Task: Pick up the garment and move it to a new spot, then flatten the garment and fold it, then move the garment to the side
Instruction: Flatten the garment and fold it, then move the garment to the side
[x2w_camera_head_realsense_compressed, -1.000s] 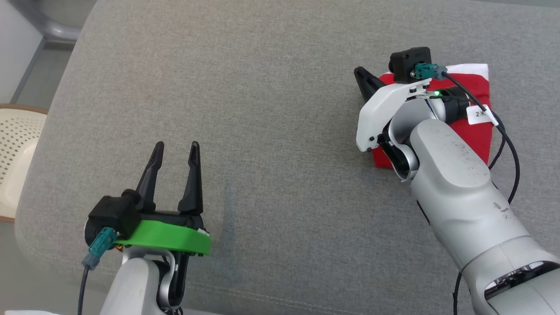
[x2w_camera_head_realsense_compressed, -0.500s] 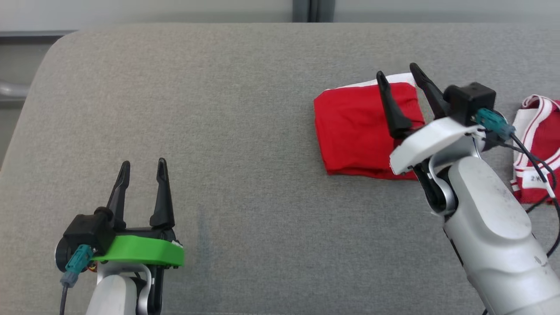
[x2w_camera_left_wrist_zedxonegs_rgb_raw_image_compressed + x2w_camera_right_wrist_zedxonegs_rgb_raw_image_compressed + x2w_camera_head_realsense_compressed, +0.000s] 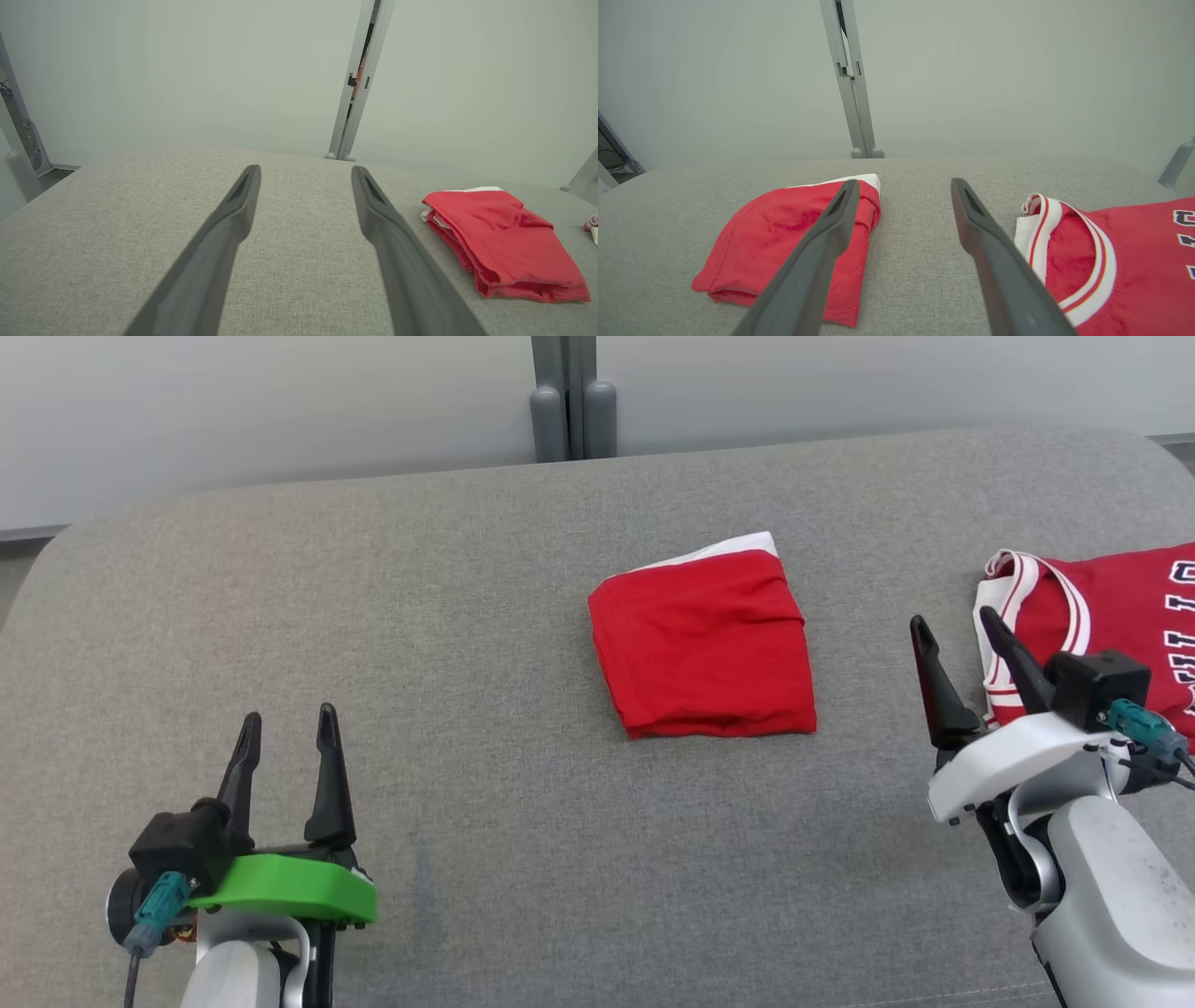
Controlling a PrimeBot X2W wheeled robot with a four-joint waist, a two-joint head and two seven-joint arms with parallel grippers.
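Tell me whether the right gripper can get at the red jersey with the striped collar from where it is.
Probably yes. The right gripper hovers open right beside the collar of the jersey, with only bare grey cushion around it; the folded red garment lies off to its left, out of the way.

folded garment (image 3: 705,658): red, white edge | jersey (image 3: 1111,607): red, white-and-red striped collar, dark letters | desk (image 3: 467,616): grey fabric | left pincer (image 3: 288,715): green mount

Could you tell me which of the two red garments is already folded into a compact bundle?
The plain red garment in the middle, a neat layered rectangle. The red jersey to its right, with striped white trim and lettering, lies spread out.
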